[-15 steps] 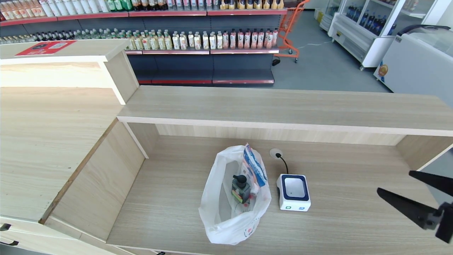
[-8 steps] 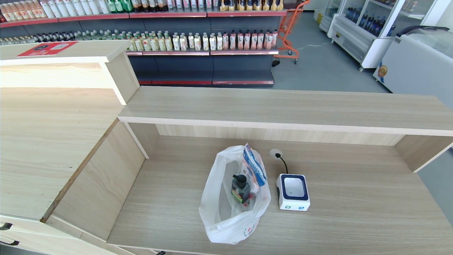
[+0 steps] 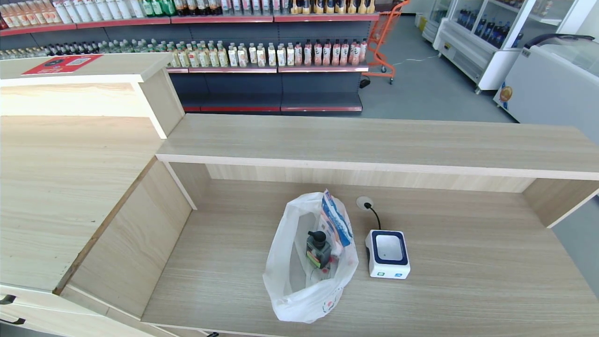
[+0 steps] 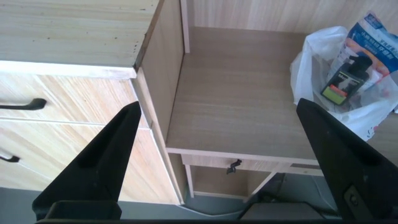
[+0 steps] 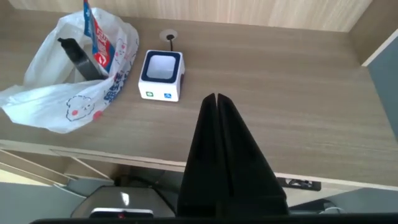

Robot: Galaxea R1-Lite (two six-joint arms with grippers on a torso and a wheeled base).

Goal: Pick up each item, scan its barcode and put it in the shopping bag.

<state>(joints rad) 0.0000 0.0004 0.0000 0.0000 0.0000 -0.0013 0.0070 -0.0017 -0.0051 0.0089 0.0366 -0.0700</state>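
Beyond the pressed-together jaws of my right gripper (image 5: 216, 99), matt black, I see the counter (image 3: 468, 290) as pale wood grain, smooth and matt. The scanner (image 3: 387, 267) ahead of them is glossy white plastic (window glassy), the shopping bag (image 3: 288, 285) thin, crinkled, faintly shiny plastic.

Matte black left pincer (image 4: 217, 106) and right pincer (image 5: 216, 97), both long tapered wedges

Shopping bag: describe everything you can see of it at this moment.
The shopping bag is thin white plastic, crumpled, with a small red print near its front. It lies slumped on the lower wooden counter, mouth open upward. Inside stand a dark pump bottle and a blue, white and red packet that sticks out above the rim. The white scanner sits just to its right, close beside it; whether they touch is unclear.
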